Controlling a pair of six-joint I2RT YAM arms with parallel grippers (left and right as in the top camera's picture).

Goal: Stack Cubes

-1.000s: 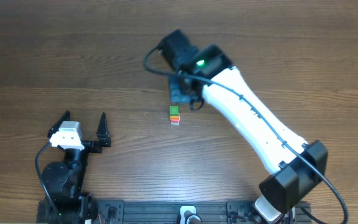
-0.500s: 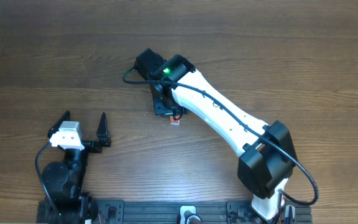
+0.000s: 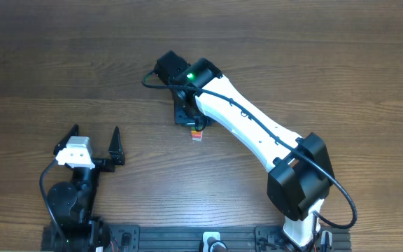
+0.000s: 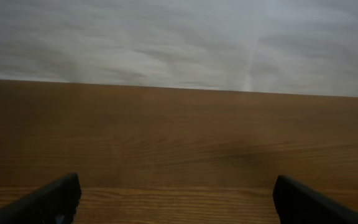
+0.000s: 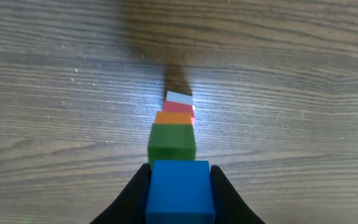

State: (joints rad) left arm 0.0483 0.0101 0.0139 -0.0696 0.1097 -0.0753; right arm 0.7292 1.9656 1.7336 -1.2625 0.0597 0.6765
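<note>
A stack of cubes stands on the wooden table, from the top down green [image 5: 171, 143], orange [image 5: 174, 117], red [image 5: 179, 107] and white [image 5: 179, 98]. My right gripper [image 5: 180, 174] is shut on a blue cube [image 5: 180, 193], held directly over the green one; I cannot tell if they touch. From above, the right gripper [image 3: 187, 115] covers most of the stack [image 3: 197, 134], leaving just its lower cubes visible. My left gripper [image 3: 94, 141] rests open near its base at the left, far from the stack, and its own wrist view also has it open [image 4: 179, 202].
Bare wooden table [image 3: 327, 70] lies all around the stack. The right arm [image 3: 257, 136] runs diagonally from its base at the bottom right to the centre. A pale wall [image 4: 179, 43] rises beyond the table's far edge.
The right arm has swung left and toward the front, bringing its gripper over the stack. The green cube seen from above earlier is now hidden beneath it. The left arm has not moved.
</note>
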